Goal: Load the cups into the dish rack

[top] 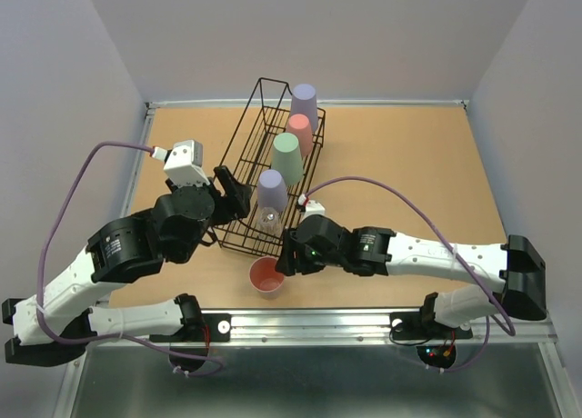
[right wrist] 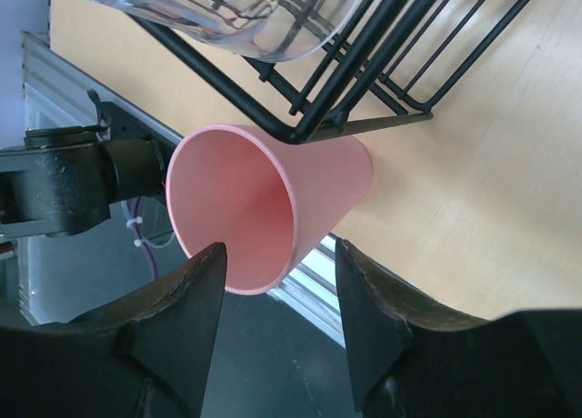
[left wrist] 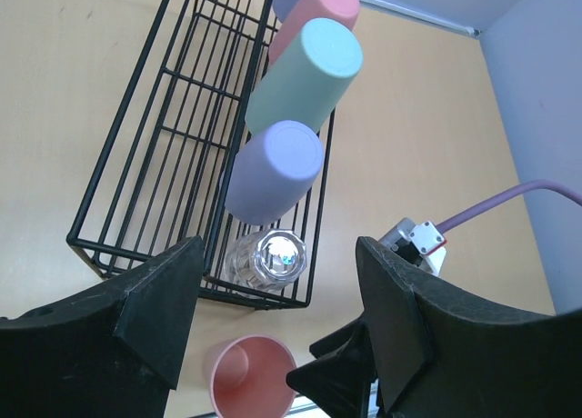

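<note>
right gripper (right wrist: 279,254): jaws spread either side of the pink cup's (right wrist: 309,182) rim, no grip.
pink cup: mouth up on the table (top: 409,164), at 6 o'clock from the rack (top: 244,145).
left gripper (left wrist: 279,245): jaws wide, empty, at the rack's 9 o'clock.
rack: five cups in a row, bottoms up; clear cup (left wrist: 268,259) nearest.

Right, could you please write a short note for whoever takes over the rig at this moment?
Left gripper: open, empty, above the rack's near end.
Right gripper: open, at the loose pink cup, not closed on it.
Done: five cups sit bottoms up in a row along the rack's right side. From far to near: far lavender cup, racked pink cup, green cup, near lavender cup, clear cup.
Left: the loose pink cup stands mouth up on the table, just off the rack's near end. Grip it and load it.
</note>
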Tool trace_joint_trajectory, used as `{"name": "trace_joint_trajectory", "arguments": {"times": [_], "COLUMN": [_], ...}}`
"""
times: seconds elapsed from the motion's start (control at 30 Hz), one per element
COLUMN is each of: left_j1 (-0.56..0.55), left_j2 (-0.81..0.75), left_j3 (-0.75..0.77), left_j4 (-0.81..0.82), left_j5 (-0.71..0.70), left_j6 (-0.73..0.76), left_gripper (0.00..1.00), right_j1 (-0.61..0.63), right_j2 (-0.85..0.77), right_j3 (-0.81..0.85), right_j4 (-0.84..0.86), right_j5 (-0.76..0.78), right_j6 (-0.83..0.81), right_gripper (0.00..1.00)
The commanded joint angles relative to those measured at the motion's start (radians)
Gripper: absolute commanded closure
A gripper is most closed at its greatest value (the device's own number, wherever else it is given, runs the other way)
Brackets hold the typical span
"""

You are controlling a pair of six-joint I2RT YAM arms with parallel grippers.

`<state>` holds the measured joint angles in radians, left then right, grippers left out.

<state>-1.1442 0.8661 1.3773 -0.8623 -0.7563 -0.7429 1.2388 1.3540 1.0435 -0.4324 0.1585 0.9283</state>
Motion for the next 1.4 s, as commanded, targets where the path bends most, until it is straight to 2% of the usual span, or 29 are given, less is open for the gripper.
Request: {"name": "trace_joint_trajectory", "arguments": {"times": [0.0,0.4,0.5,0.53,0.6,0.63,0.73,0.87,1.0,1.2,1.33,1.37], "left_j1": [-0.005,-0.005,-0.006,-0.005,-0.005,-0.005,-0.005,-0.005,-0.005,-0.005,-0.005,-0.005], "left_j2": [-0.022,-0.065,-0.078,-0.082,-0.090,-0.096,-0.107,-0.113,-0.104,-0.081,-0.067,-0.064], "left_j3": [0.017,0.008,0.008,0.006,0.006,0.005,0.003,0.008,0.074,0.208,0.281,0.292], "left_j4": [-0.007,-0.033,-0.044,-0.053,-0.060,-0.064,-0.073,-0.080,-0.099,-0.075,0.027,0.051], "left_j5": [-0.011,0.003,0.005,0.003,0.003,0.002,0.002,0.008,0.028,0.092,0.185,0.205], "left_j6": [-0.015,-0.010,-0.015,-0.018,-0.019,-0.019,-0.021,-0.019,-0.015,0.013,0.043,0.053], "left_gripper": [0.22,0.22,0.22,0.22,0.22,0.22,0.22,0.22,0.22,0.22,0.22,0.22], "right_j1": [0.017,0.051,0.054,0.056,0.057,0.062,0.070,0.094,0.128,0.149,0.148,0.146], "right_j2": [0.023,0.103,0.115,0.117,0.120,0.122,0.117,0.103,0.056,-0.136,-0.300,-0.300], "right_j3": [-0.031,-0.034,-0.031,-0.033,-0.034,-0.036,-0.042,-0.025,0.016,0.055,0.072,0.076], "right_j4": [0.073,0.090,0.092,0.090,0.090,0.090,0.090,0.090,0.090,0.154,0.242,0.254], "right_j5": [-0.001,0.029,0.032,0.033,0.032,0.032,0.033,0.039,0.079,0.225,0.343,0.364], "right_j6": [0.038,0.093,0.101,0.102,0.104,0.107,0.110,0.093,0.086,0.051,-0.012,-0.023], "right_gripper": [0.45,0.60,0.69,0.76,0.82,0.89,0.99,1.00,1.00,1.00,1.00,1.00]}}
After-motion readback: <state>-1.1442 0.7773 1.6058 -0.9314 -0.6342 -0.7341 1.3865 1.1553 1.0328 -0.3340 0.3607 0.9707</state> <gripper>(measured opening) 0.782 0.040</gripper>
